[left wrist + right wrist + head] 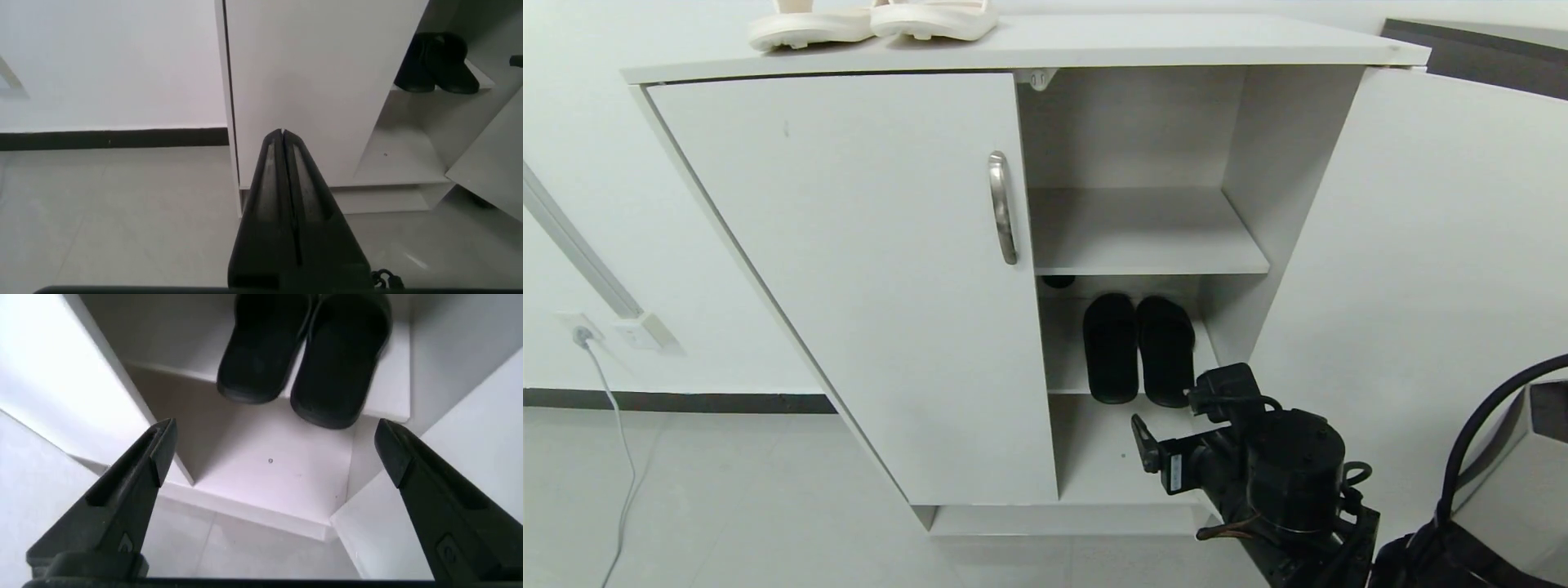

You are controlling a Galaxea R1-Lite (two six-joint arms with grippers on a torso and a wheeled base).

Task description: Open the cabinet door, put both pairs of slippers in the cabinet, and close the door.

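Note:
The white cabinet (849, 269) has its right door (1429, 269) swung open and its left door shut. A pair of black slippers (1138, 349) lies side by side on the middle shelf (1065, 359), also seen as black slippers (306, 347) and, farther off, black slippers (437, 64). A cream pair of slippers (874, 23) rests on the cabinet top. My right gripper (1172, 420) is open and empty, just in front of the black pair; its fingers (131, 494) are spread wide. My left gripper (282, 143) is shut and empty, low near the floor before the shut door.
A metal handle (1003, 207) runs down the shut left door. The upper shelf (1147, 233) and bottom shelf (1107, 457) are bare. A wall socket with a cable (584, 335) sits at the left. Tiled floor (711, 498) lies in front.

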